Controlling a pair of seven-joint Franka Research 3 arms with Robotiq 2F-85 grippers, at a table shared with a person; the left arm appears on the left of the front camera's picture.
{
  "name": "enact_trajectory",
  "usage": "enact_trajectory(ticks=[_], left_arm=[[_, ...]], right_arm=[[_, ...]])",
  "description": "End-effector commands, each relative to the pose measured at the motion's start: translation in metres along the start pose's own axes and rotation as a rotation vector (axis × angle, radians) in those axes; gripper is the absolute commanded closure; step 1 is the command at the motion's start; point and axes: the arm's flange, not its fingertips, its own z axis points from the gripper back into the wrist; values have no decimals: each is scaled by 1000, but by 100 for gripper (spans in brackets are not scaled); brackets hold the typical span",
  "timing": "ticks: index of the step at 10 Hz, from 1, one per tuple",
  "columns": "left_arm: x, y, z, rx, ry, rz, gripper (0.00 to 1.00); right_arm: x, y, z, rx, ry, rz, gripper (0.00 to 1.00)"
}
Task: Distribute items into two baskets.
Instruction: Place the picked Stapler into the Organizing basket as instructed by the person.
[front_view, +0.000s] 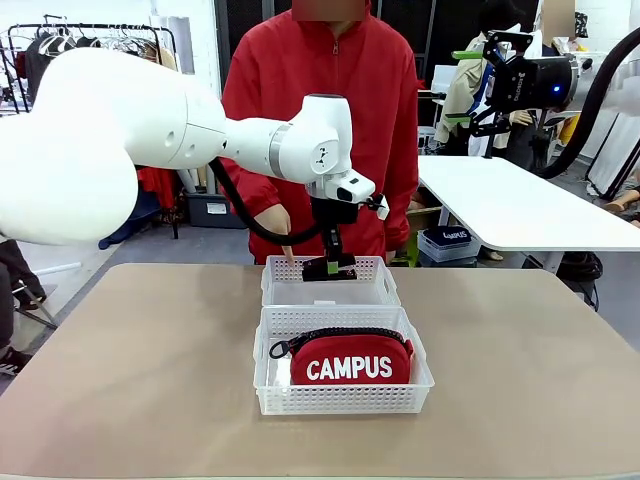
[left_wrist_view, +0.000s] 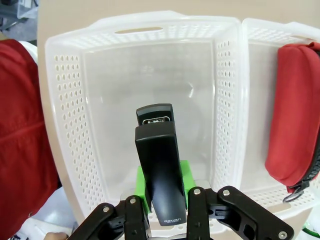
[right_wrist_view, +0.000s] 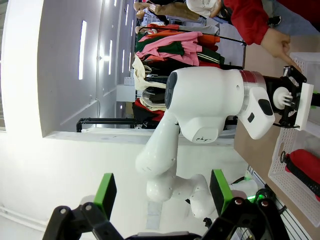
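1. On the tan table (front_view: 120, 380) two white baskets sit side by side, long walls touching; the near basket (front_view: 343, 400) serves as landmark for all that follows.
2. Near basket contents: the red pouch (front_view: 350, 358), "CAMPUS" print facing the robot's side, black zipper along its top edge with the pull at the basket's left end. The pouch takes up most of the floor and rises above the rim.
3. Just beyond the near basket: the far basket (front_view: 290, 290). From the left wrist its floor reads bare white plastic, lattice walls all round and a slot handle in one end wall.
4. Above the far basket, beyond the pouch: the left gripper (front_view: 329, 268) points down, its tip at about rim height in the front view. Its green pads (left_wrist_view: 141, 192) are clamped on the black stapler (left_wrist_view: 159, 162), which juts out past the fingers over the basket floor. Whether the stapler touches the floor I cannot tell.
5. Beyond the near basket, at the far basket's far left corner: the person's hand (front_view: 276, 222) points down, a fingertip at the rim. Red jacket behind it.
6. Right gripper (right_wrist_view: 161, 192): raised well clear of the near basket, aimed across at the left arm, fingers spread wide with nothing between the pads.
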Motion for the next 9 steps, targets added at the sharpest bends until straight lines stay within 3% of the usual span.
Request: enact_trajectory(ticks=[1,4,9], left_arm=[[-1,1,-10,27,-3,14,100],[-6,13,-26,74,-31,8,100],[-13,26,-56,16,-3,6,100]], right_arm=[[-1,4,-1,8,-1,-12,0],[-1,4,-1,8,-1,-12,0],[-1,4,-1,8,-1,-12,0]])
